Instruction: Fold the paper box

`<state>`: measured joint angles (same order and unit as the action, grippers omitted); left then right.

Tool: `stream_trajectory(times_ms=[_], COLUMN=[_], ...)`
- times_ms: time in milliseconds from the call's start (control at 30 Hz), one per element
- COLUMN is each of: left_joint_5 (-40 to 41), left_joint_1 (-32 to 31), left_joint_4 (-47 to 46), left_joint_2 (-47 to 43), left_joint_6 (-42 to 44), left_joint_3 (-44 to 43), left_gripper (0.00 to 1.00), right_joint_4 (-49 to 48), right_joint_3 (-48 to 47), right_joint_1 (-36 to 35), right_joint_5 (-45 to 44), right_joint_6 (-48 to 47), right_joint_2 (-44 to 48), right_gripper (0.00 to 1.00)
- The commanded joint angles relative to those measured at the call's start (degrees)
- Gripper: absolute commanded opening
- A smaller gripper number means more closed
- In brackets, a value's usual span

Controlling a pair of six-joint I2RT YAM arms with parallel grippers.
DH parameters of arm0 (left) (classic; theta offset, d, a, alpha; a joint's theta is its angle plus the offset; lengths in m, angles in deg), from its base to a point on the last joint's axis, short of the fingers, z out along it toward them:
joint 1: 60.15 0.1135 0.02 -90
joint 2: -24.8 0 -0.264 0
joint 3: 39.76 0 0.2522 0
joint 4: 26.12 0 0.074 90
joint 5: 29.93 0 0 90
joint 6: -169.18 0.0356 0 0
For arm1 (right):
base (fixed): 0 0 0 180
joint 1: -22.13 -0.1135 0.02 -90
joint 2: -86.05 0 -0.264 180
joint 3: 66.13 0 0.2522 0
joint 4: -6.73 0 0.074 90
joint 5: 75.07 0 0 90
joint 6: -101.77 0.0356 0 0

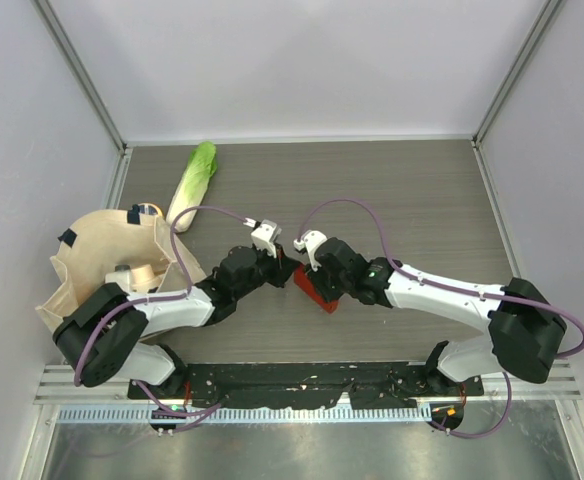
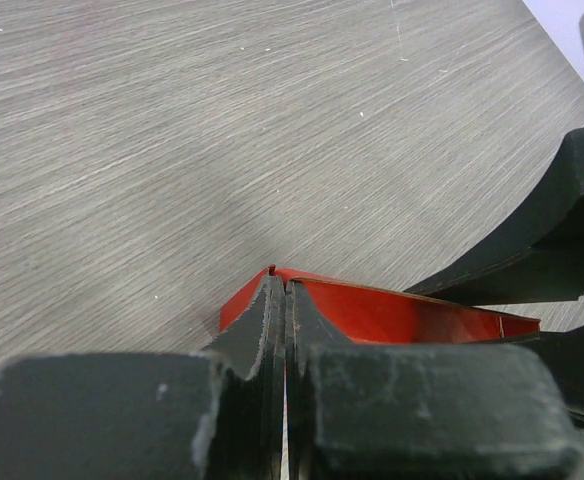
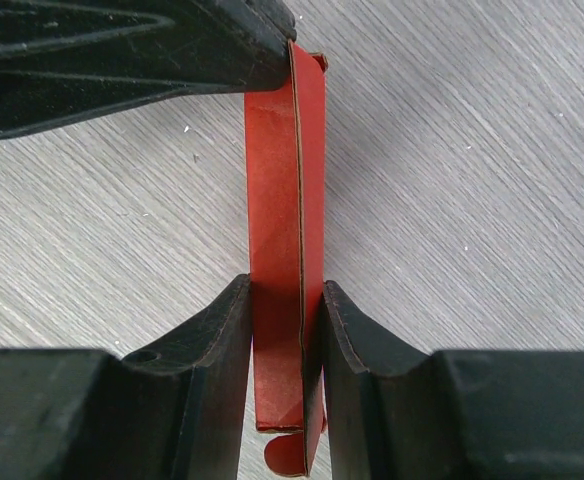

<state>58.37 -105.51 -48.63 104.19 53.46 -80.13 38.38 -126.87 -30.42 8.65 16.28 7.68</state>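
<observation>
paper box (image 1: 315, 291) sits low over the wooden table (image 1: 402, 190), just in front of the middle between your two arms, and both of your grippers meet on it. from above you see only a small red wedge of it showing between the black fingers.

your left gripper (image 1: 286, 270) is clenched: in the left wrist view its two fingers (image 2: 257, 325) are pressed flat against each other, and a corner of the red card (image 2: 372, 312) is nipped at their tips. the card runs off to the right from there, a narrow red band with a pale edge, towards the dark finger of your right gripper (image 2: 562, 230).

your right gripper (image 1: 319, 283) is grasping the box too. in the right wrist view the box (image 3: 287, 200) stands edge-on but folded up with some depth, its narrow side wall and a flap showing with a seam line between them. each of your right fingers (image 3: 222, 350) touches one side of it, so the jaws stand only as far apart as the box is thick. a small rounded tab shows at the box's near end. at the far end the left gripper's finger (image 3: 152, 45) covers the top corner.

off to your left, a beige tote bag (image 1: 102, 265) lies crumpled on the table, and a green leafy vegetable (image 1: 193, 182) lies just beyond it, well apart from the box.
</observation>
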Motion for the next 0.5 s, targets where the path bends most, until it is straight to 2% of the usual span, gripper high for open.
stream_trajectory(times_ms=[0, 233, 467], left_joint_5=[0.9, 2.8, 2.7], left_joint_1=[-1.2, -2.3, -2.4], left_joint_4=[5.8, 7.0, 7.1], left_joint_2=[1.3, 0.9, 0.8], left_joint_6=[-1.5, -0.5, -0.4], left_joint_3=[2.1, 1.3, 1.6], left_gripper=[0.00, 0.00, 0.00], right_joint_4=[-4.7, -1.4, 4.9], right_joint_3=[0.3, 0.8, -0.3], right_joint_1=[0.2, 0.2, 0.2], right_joint_5=[-5.7, -7.9, -11.8], right_joint_6=[0.8, 11.8, 15.3], right_joint_2=[-0.6, 4.4, 6.9], right_gripper=[0.33, 0.57, 0.61])
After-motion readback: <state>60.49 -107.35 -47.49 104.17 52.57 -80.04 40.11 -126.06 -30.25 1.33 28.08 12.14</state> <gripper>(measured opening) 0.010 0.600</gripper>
